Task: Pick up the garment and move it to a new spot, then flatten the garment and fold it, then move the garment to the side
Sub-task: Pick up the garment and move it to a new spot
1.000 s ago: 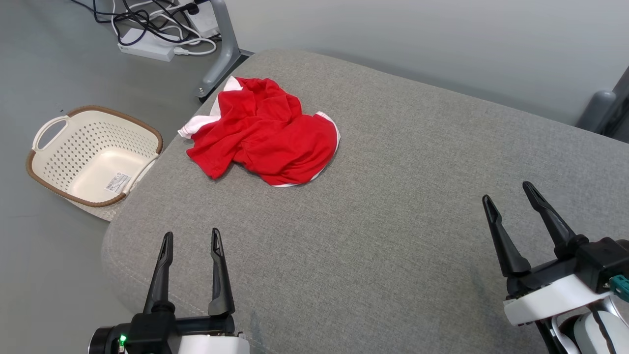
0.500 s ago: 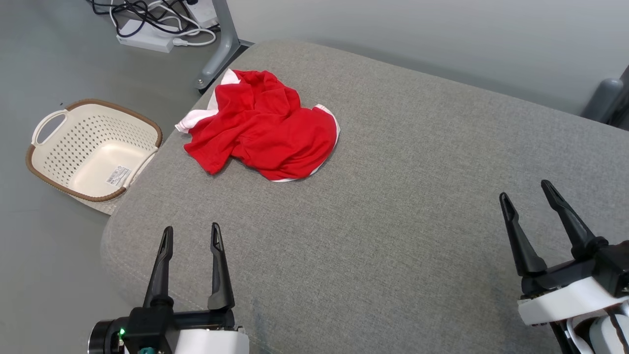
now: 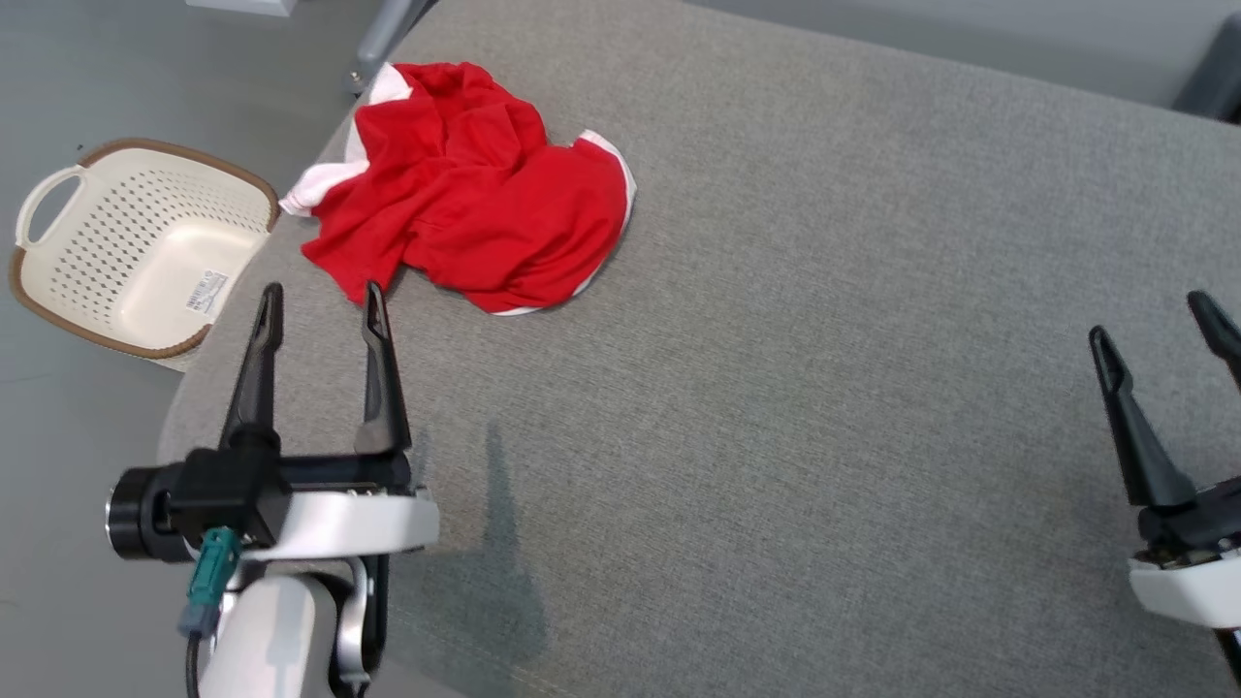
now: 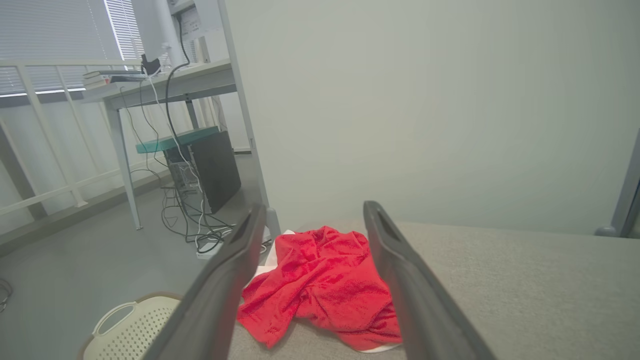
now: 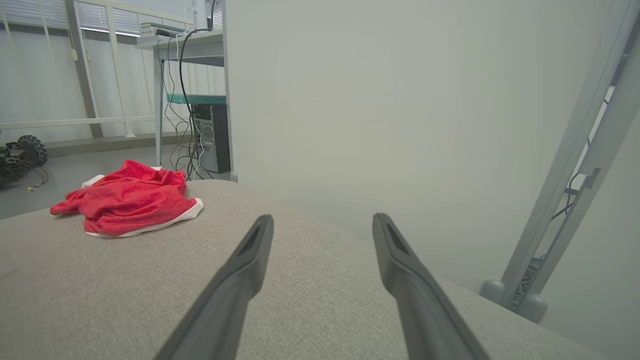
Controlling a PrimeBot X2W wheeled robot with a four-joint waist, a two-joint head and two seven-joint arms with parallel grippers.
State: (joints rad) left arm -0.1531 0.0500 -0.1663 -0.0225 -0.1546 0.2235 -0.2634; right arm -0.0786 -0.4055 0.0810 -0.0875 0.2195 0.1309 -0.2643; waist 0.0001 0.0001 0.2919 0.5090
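Note:
A crumpled red garment (image 3: 470, 189) with white trim lies near the far left corner of the grey cushioned surface (image 3: 795, 368). My left gripper (image 3: 320, 296) stands open just in front of it, its right fingertip close to the garment's near edge, nothing held. In the left wrist view the garment (image 4: 320, 285) sits between and beyond the left gripper (image 4: 312, 212). My right gripper (image 3: 1154, 320) is open at the right edge, far from the cloth. The right wrist view shows the garment (image 5: 127, 200) far to the left of the right gripper (image 5: 322, 222).
A cream perforated basket (image 3: 136, 247) with a brown rim stands on the floor left of the cushion, also seen as the basket (image 4: 125, 325). A desk with cables and a computer tower (image 4: 210, 165) lies beyond. A grey metal post (image 5: 565, 165) rises at the right.
The head camera has tilted down, shifting the whole picture. My left gripper has risen and reached forward toward the garment. The right gripper has drifted toward the right edge. The garment lies as before.

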